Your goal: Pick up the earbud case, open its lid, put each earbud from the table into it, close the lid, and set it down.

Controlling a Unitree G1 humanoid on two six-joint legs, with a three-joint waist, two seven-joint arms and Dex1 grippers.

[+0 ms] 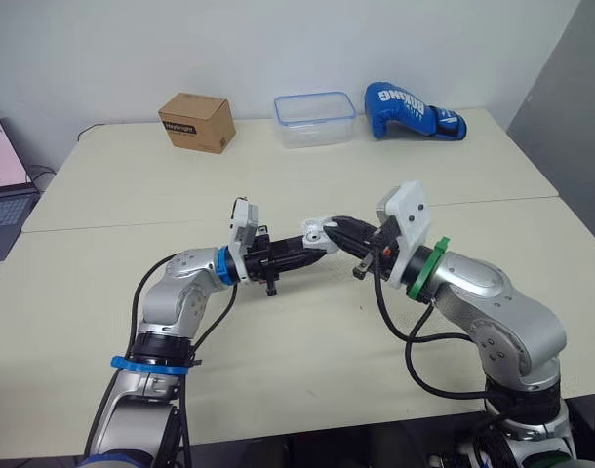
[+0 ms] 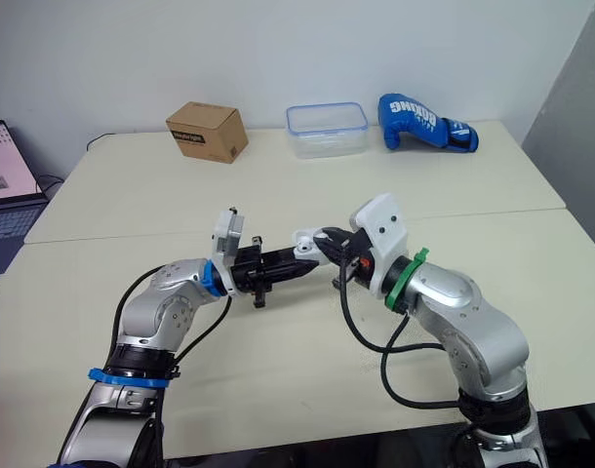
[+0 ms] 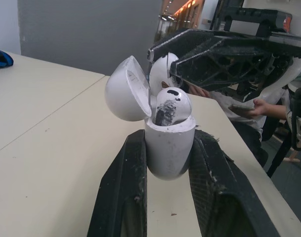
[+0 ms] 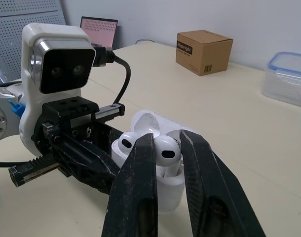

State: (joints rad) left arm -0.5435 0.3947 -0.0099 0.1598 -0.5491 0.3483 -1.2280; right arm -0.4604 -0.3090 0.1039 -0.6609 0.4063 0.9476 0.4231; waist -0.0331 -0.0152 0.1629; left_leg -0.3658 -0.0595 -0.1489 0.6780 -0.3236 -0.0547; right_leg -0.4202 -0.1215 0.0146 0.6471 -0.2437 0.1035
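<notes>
The left gripper [image 3: 168, 140] is clamped on the case [image 3: 169, 153], a glossy white pod held upright between its two fingers, above the table [image 1: 278, 185]. The lid [image 3: 125, 89] is swung back on its hinge and looks scuffed inside. One earbud [image 3: 172, 104] sits in its socket, with dark smudges on its white head. The right gripper [image 4: 168, 140], fingers narrow, pinches the second earbud [image 4: 166, 150] at the case's open mouth, directly facing the left gripper. The table is pale beige, two tops butted together. Far beyond both grippers, by a white wall, stand a box [image 1: 196, 121], a tub [image 1: 314, 119] and a blue glove [image 1: 410, 110]. A laptop [image 1: 3, 185] sits out past the left arm.
</notes>
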